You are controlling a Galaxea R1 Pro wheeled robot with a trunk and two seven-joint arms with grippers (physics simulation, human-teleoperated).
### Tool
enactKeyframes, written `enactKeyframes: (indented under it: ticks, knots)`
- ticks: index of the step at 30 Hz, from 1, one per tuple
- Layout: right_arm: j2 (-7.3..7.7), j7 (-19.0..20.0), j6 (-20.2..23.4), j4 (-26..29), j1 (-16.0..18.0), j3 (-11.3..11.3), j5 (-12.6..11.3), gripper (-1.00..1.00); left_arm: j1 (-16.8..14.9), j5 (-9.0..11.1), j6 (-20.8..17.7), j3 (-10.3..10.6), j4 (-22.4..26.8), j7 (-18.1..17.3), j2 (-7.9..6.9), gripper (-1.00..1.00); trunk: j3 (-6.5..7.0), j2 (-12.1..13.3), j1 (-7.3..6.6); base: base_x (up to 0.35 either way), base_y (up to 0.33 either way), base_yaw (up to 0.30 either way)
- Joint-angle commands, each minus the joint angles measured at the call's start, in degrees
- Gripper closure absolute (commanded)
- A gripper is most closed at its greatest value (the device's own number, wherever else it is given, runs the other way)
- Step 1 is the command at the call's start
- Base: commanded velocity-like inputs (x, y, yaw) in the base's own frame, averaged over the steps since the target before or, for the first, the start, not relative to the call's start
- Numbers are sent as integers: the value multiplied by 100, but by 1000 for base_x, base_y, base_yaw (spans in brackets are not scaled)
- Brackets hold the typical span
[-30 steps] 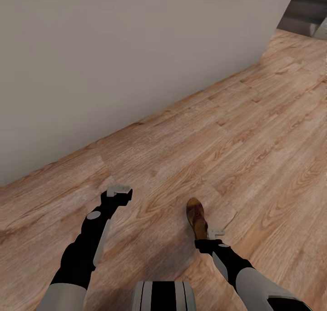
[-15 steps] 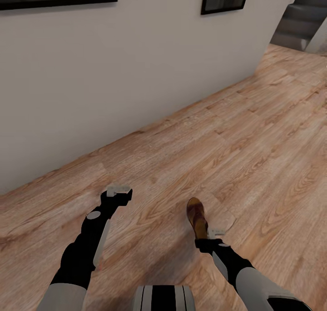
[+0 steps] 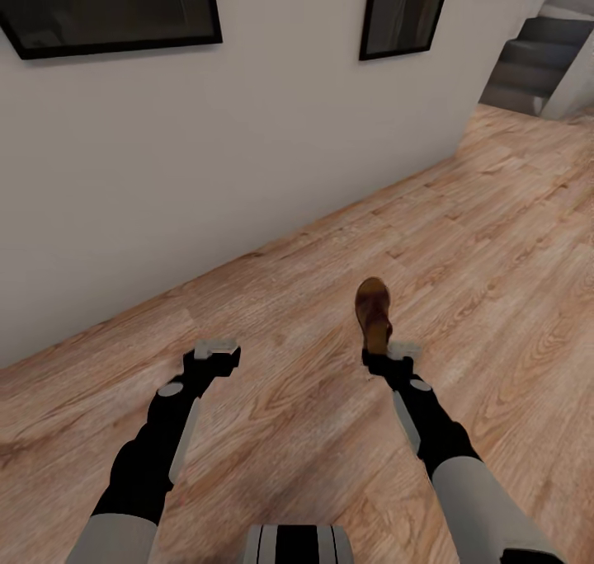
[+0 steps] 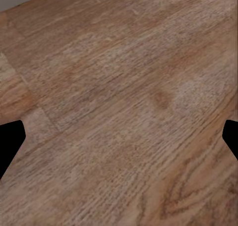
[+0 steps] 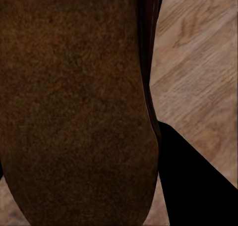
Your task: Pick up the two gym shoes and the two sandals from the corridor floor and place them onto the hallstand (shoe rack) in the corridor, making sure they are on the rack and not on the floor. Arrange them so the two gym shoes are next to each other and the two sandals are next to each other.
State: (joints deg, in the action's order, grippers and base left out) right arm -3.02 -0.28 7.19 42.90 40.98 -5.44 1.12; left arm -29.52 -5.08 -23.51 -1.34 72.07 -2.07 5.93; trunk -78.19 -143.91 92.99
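- Fingers of my right hand (image 3: 394,354) are closed on the heel end of a sandal (image 3: 373,314), and they hold it up, free of the corridor floor (image 3: 495,242).
- Seen from my head, the sandal is dark brown with a warmer, orange-brown shine along its upper; it stretches away from me, its rounded toe pointing toward the wall (image 3: 247,152).
- From my right wrist, the sandal (image 5: 74,102) comes very close to the camera: a wide, dull, dark brown surface with fine grain, rounded at one end, with a thin glossy edge along one side. One black finger (image 5: 193,181) lies just beside that edge.
- Fingers of my left hand (image 3: 216,351) are spread apart and have nothing between them; they hang low over the floor.
- From my left wrist, the two black fingertips (image 4: 10,141) stand at the opposite edges of the picture, and between them are bare light brown planks (image 4: 124,112) with wood grain.
- On the wall hang two dark pictures in black frames (image 3: 115,11), and grey stairs (image 3: 528,61) rise at the far right.
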Motion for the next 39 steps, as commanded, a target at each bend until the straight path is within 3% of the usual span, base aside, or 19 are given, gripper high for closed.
enactKeyframes:
  ticks: [1,13,39]
  knots:
    - [-5,-7,56,263,-2,-11,-16,100,-2,-49,-29,-13,5,-26,5,-100,18,1,-2,0,0,0]
    - [-6,17,287,465,-2,-6,-15,100,-1,-37,-30,-6,-17,-30,20,-100,293,17,-33,0,0,0]
    - [-6,18,292,465,-2,-9,-15,100,16,-37,-34,-6,-18,-30,23,-100,1107,51,-100,0,0,0]
